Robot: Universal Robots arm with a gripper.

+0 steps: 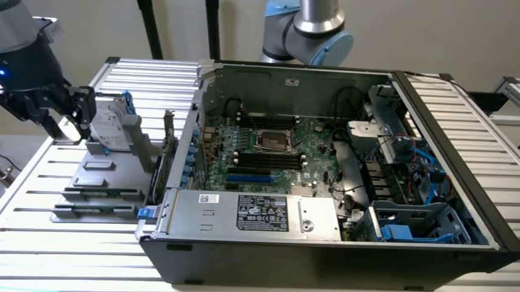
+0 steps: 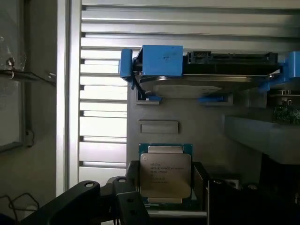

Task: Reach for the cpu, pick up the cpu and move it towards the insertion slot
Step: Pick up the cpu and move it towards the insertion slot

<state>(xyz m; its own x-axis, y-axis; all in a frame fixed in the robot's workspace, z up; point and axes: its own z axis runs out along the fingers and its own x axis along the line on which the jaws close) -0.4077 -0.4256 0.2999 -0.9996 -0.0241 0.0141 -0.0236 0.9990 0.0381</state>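
We judge the reach to be over and the pick-up already made. The gripper (image 1: pixel 69 126) hangs low over the far corner of the grey fixture plate (image 1: pixel 114 176), on the exterior view's left, just beside the upright hard drive (image 2: pixel 206 82) in its blue bracket.

In the wrist view the cpu (image 2: pixel 165 174) is held flat above that plate with its silver face up. It is on the near side of a shallow rectangular recess (image 2: pixel 158 126), and the hard drive stands beyond that.

The jaws stand fairly wide. One dark finger (image 2: pixel 132 185) sits close against one edge of the cpu, and its partner sits close against the opposite edge, so the chip is bracketed between them. We see that they clamp it, and it looks lifted rather than seated on the plate. Each pad already presses on an edge.

The insertion slot (image 1: pixel 274 141) is well apart from all this. It is in the middle of the motherboard (image 1: pixel 305 176) inside the open computer case (image 1: pixel 325 255), between the two banks of memory slots (image 1: pixel 268 161).

In our judgement, the carry from here calls for the pads to hold the two opposite edges squarely and evenly. A skewed squeeze could tip the thin chip or slide it between the pads. The carry also has to clear the case wall nearest the plate.
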